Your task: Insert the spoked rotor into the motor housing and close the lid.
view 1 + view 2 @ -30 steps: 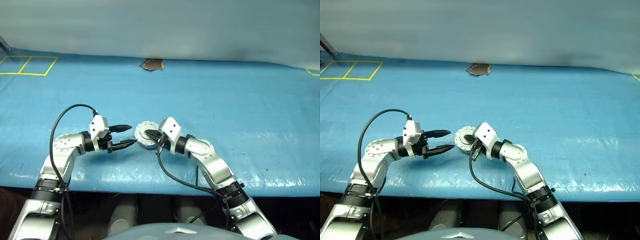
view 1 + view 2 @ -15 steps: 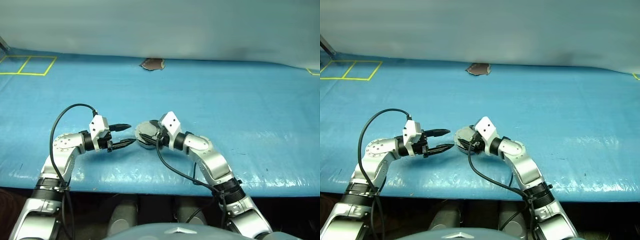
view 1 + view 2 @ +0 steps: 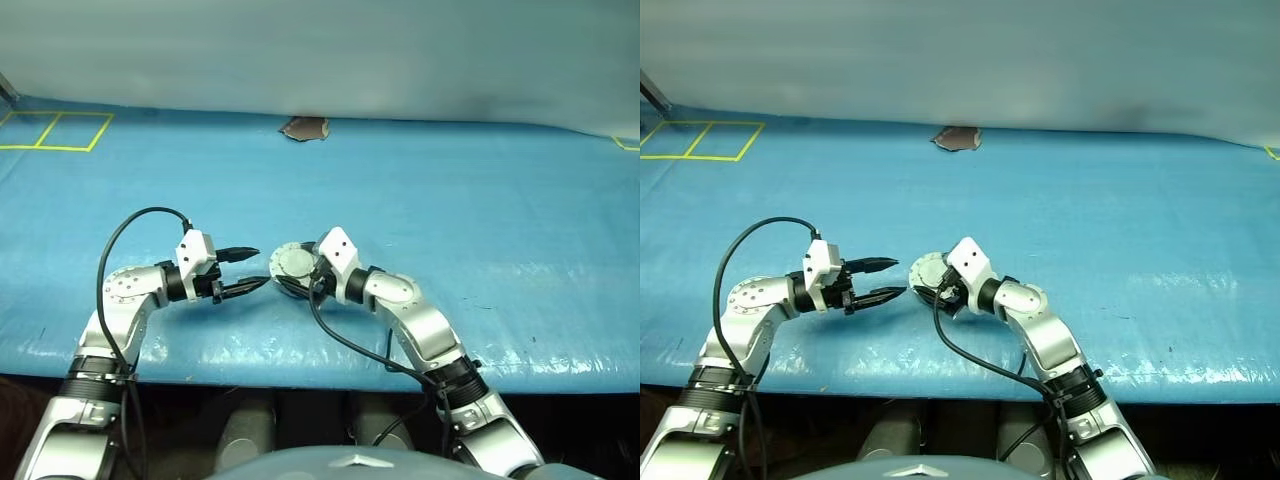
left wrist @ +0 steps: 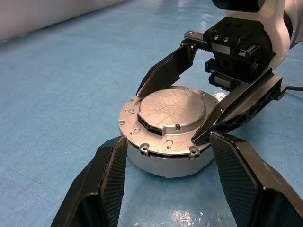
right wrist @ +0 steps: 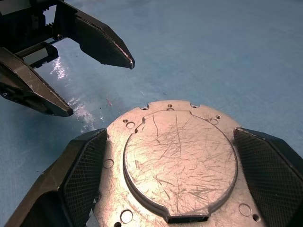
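silver metal all over the motor housing [image 3: 292, 264], lid [image 4: 171, 109] already seated on top; judged heavy for its size, rigid, slick on the scratched face, not fragile. best taken across the rim or the cylindrical wall, not the smooth lid face.

left eye view: sits on the blue worktop [image 3: 480, 200] between the two arms, right gripper [image 3: 300, 275] at it from the right, left gripper [image 3: 254, 269] just beside it on the left, jaws spread and empty.

right eye view: same layout; housing near the worktop's front edge, left jaws apart with the tips short of the wall.

left wrist view: housing squarely between the left fingers [image 4: 106, 182], apart from both pads as far as can be told. right fingers [image 4: 170, 70] spread on either side of the lid, tips close to the flange; touching or not, cannot tell.

right wrist view: lid's scratched disc centred between the right jaws, wide open, pads flanking the rim. spoked rotor presumably shut inside. left gripper [image 5: 99, 87] beyond, open.
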